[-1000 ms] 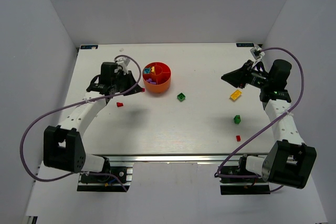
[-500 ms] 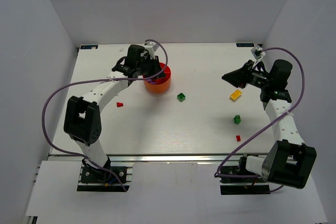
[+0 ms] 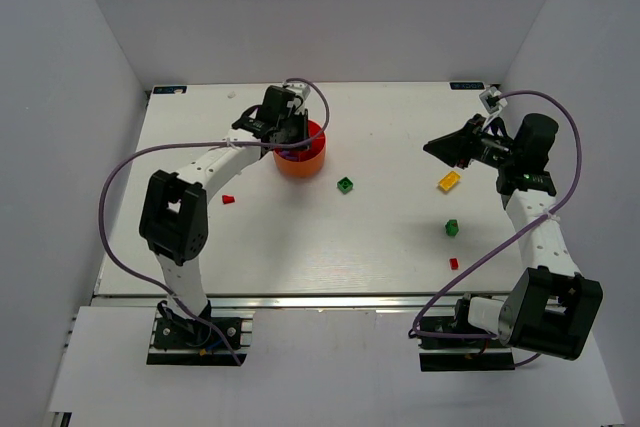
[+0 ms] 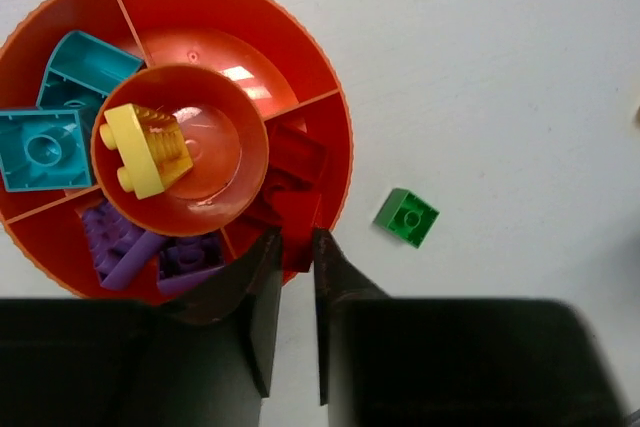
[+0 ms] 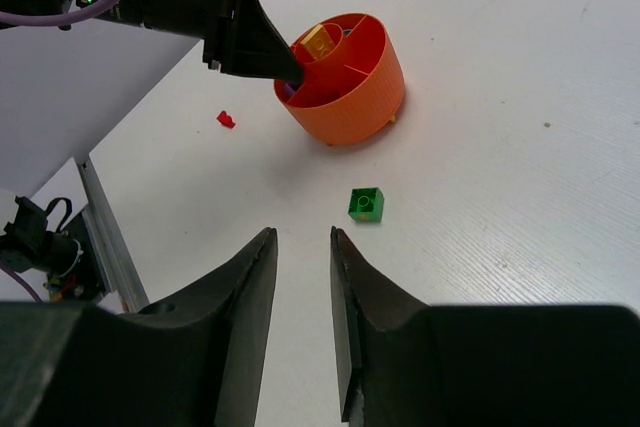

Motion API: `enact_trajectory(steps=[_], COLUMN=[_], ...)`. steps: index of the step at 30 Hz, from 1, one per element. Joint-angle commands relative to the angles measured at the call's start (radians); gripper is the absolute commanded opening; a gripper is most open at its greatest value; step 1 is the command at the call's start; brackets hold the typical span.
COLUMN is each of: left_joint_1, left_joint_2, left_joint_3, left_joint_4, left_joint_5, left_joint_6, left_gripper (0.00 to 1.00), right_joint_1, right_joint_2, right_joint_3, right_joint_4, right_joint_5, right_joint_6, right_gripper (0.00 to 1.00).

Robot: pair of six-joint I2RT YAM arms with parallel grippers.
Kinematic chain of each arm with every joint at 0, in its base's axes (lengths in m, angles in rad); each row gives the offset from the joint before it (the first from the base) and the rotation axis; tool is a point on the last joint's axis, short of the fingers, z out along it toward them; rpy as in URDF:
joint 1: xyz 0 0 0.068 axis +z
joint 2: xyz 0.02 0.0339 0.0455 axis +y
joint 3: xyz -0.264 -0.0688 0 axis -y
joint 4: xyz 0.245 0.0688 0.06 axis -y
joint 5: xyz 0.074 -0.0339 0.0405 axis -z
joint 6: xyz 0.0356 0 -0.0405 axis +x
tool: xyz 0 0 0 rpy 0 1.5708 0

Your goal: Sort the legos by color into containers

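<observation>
The red-orange bowl [image 3: 312, 165] stands at the back left of the table. In the left wrist view its rim [image 4: 338, 112] rings wedges with cyan legos [image 4: 45, 132], purple legos [image 4: 125, 247] and red legos [image 4: 297, 159], and a yellow lego [image 4: 147, 147] lies in the central cup. My left gripper [image 3: 296, 145] hovers over the bowl's red wedge [image 4: 295, 237], its jaws nearly closed on a small red lego [image 4: 297, 253]. My right gripper [image 3: 430, 147] is open and empty above the table's right side [image 5: 302, 234]. The bowl also shows in the right wrist view [image 5: 350, 112].
Loose on the table are a green lego [image 3: 345, 185] right of the bowl, a yellow lego [image 3: 450, 181], a second green lego [image 3: 452, 228], a small red lego [image 3: 453, 263] at the front right and a small red lego [image 3: 228, 199] at the left.
My left arm has swung from the table left of the bowl to over the bowl's rim. The right arm and the loose legos have not moved.
</observation>
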Motion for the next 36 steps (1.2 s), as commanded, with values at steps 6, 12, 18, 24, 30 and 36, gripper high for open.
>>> enact_trajectory(steps=[6,12,18,24,30,36], left_joint_1=[-0.024,-0.024,-0.01,-0.001,-0.001,-0.001], left_joint_2=[0.028,0.004,-0.28,-0.717,-0.866,-0.874], left_joint_3=[0.091,0.104,-0.09,-0.543,-0.663,-0.636], left_joint_4=[-0.062,-0.065,0.046,0.142,0.072,0.03], left_joint_5=[-0.051,-0.035,0.024,-0.165,-0.362,-0.416], left_joint_6=[0.007,0.002,-0.03,-0.049,-0.01,-0.001], left_gripper=[0.52,0.41,0.0,0.63,0.96,0.96], right_joint_1=[-0.013,-0.021,-0.008,0.013,0.015,0.012], right_joint_2=[-0.003,0.008,0.057,0.098,0.069,0.068], right_joint_3=[-0.006,0.01,0.142,0.161,0.135,0.047], right_joint_4=[0.02,-0.032,-0.397,-0.616,-0.819,-1.011], right_joint_5=[-0.025,-0.041,0.249,0.589,0.68,0.795], right_joint_6=[-0.013,-0.068,-0.512,-0.665,-0.826,-0.868], right_gripper=[0.47,0.46,0.19,0.39,0.64,0.43])
